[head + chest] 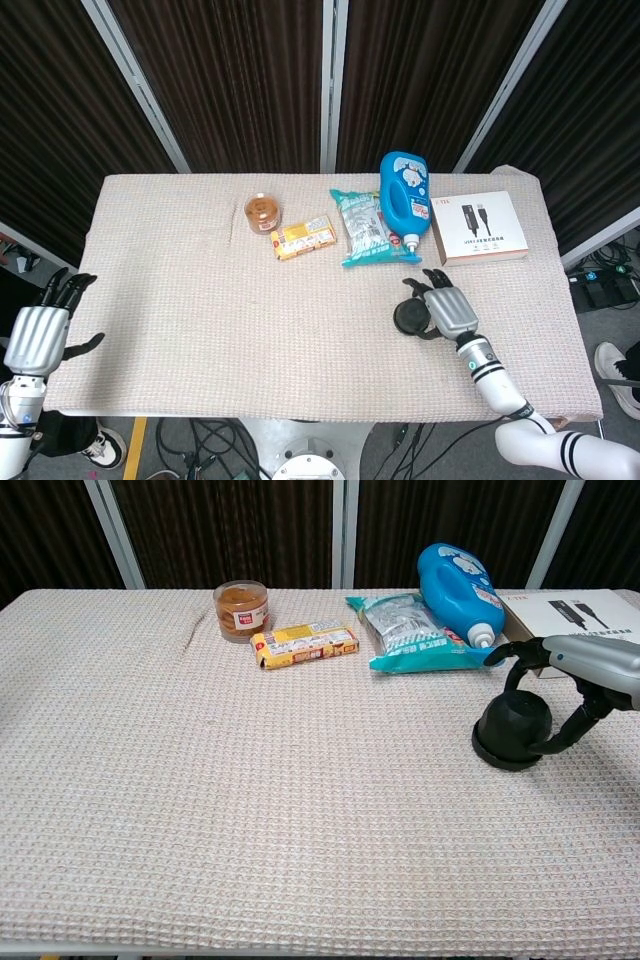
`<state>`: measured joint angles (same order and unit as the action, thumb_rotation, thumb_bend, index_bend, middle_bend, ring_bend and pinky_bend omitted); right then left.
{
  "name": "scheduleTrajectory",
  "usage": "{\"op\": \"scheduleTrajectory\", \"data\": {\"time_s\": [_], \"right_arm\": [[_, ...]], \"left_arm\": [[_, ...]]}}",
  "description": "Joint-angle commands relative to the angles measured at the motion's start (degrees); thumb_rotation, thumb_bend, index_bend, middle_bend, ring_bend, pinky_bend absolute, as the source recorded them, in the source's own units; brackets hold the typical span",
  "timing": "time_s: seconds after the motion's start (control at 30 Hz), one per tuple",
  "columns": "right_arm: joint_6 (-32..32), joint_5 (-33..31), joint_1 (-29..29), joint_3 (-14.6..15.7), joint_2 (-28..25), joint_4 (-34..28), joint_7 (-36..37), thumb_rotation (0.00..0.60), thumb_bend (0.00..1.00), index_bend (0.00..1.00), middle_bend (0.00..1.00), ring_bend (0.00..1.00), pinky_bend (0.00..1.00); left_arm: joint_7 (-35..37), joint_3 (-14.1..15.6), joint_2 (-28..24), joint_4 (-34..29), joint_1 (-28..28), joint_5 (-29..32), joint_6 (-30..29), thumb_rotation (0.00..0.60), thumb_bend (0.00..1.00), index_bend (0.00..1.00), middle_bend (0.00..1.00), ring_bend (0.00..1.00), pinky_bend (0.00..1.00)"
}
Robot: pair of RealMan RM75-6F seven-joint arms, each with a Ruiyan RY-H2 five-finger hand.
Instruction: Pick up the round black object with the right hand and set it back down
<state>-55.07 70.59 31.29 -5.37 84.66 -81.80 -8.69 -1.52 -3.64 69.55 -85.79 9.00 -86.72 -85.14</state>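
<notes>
So here we've got the round black object [513,733] sitting flat on the surface [250,800], over on the right side, just in front of the teal snack bag [412,632] and the blue bottle [457,591]. Our right hand [575,675] is arched right over it from the right, fingers spread and curving down around the dome, with a gap showing at the fingers but none at the thumb, so we'd call it let go, or very nearly. In the head view one finger on the near side might be brushing the rim; we can't tell for sure.

The thing is round, so no long axis to worry about. It lies just left of the right hand's palm. Our left hand [38,335] hangs off the far left edge of the surface, fingers apart, holding nothing, way out of it.

Looks to us like the set-down is basically done; what's left would be lifting clear without nudging it.

Containers: the small clear jar [241,609] at the back holds something orange-brown, lid state unclear. The white box [575,615] looks closed.
</notes>
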Motion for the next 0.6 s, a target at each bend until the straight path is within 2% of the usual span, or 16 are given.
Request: {"op": "scheduleTrajectory", "data": {"time_s": [0.03,0.23,0.43,0.6], "right_arm": [[-0.51,0.10,-0.15,-0.14,0.21,0.12,-0.10,0.600,0.08,0.26,0.38,0.00,0.00],[-2.23,1.19,-0.54,-0.77,0.13,-0.31,1.10,0.600,0.10,0.40,0.43,0.03,0.00],[-5.14,3.45,-1.16,-1.83,-2.40,-4.29,3.00,0.600,0.10,0.42,0.44,0.04,0.00],[-9.43,5.45,-2.89,-2.75,-6.46,-8.09,4.50,0.600,0.10,0.42,0.45,0.04,0.00]], "left_arm": [[-0.01,0.00,-0.01,-0.01,0.02,0.00,0.03,0.600,0.13,0.17,0.15,0.06,0.31],[-0.13,0.01,-0.10,-0.20,0.02,-0.11,-0.04,0.600,0.13,0.17,0.15,0.06,0.31],[-0.52,-0.07,-0.45,-0.79,0.05,-0.26,-0.19,0.600,0.13,0.17,0.15,0.06,0.31],[-0.94,-0.06,-0.54,-1.28,0.10,-0.37,-0.22,0.600,0.13,0.17,0.15,0.06,0.31]]}}
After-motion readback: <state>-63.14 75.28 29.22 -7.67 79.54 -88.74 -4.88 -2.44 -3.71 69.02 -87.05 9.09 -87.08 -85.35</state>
